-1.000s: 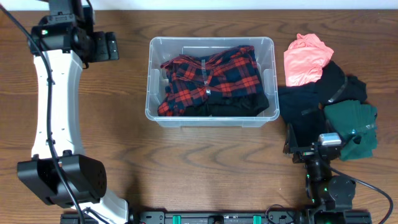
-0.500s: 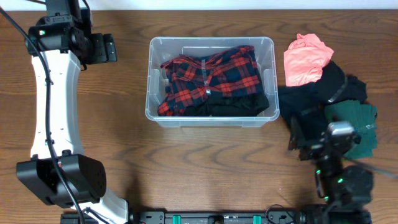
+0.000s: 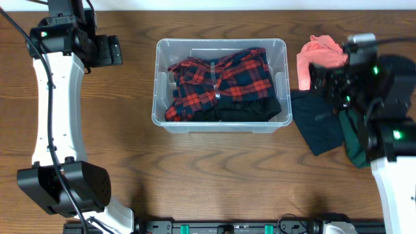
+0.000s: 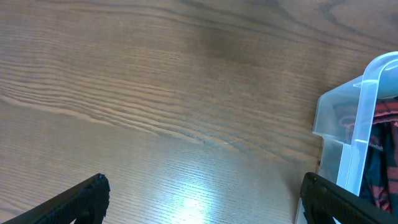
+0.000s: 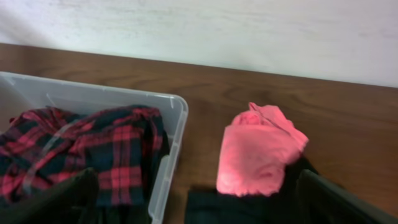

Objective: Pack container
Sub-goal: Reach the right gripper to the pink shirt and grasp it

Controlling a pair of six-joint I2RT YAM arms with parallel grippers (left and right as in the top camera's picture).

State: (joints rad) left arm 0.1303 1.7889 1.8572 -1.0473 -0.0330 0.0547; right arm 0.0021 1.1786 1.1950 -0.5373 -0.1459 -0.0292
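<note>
The clear plastic container (image 3: 221, 44) stands at the middle of the table and holds a red plaid shirt (image 3: 218, 79) over a black garment (image 3: 257, 107). Its corner shows in the left wrist view (image 4: 360, 118) and its rim in the right wrist view (image 5: 177, 134). My left gripper (image 3: 116, 49) is open and empty over bare wood, left of the container. My right gripper (image 3: 320, 78) is open and empty above the clothes pile right of the container: a pink garment (image 3: 320, 57), a dark navy garment (image 3: 320, 123) and a green garment (image 3: 354, 140). The pink garment shows in the right wrist view (image 5: 258, 149).
The table's far edge meets a white wall (image 5: 249, 31). The left arm's white link (image 3: 55, 110) runs down the left side of the table. The right arm's body (image 3: 390, 136) covers part of the clothes pile.
My right arm has swung up from the front edge of the table to above the clothes pile beside the container. The left arm has hardly moved.
</note>
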